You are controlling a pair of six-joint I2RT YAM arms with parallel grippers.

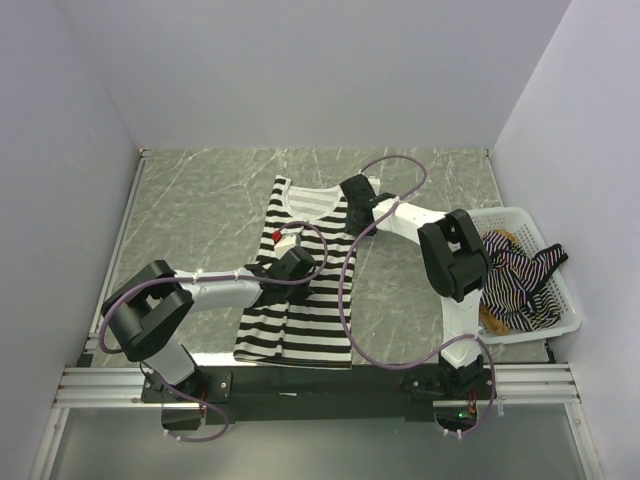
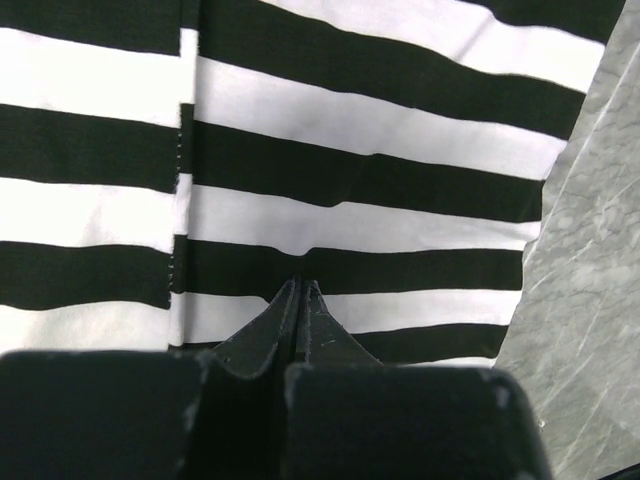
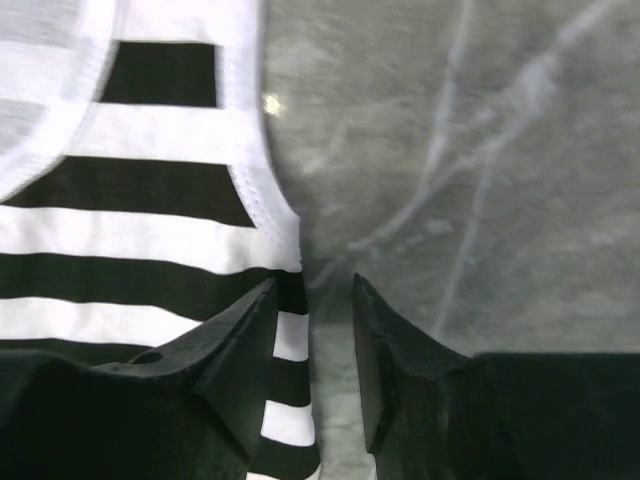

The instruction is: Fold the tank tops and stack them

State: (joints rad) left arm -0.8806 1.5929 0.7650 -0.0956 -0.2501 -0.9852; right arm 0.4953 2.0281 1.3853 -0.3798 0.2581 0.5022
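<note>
Left gripper closed, pressing the top; right gripper parted at its edge, by the armhole; might pinch one layer.

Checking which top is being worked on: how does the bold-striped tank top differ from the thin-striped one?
The bold-striped tank top lies spread flat on the table; the thin-striped top sits crumpled in the white basket. The bold-striped tank top has wide black and white bands; the thin-striped top has fine dark lines with black trim. Both are striped fabric.
</note>
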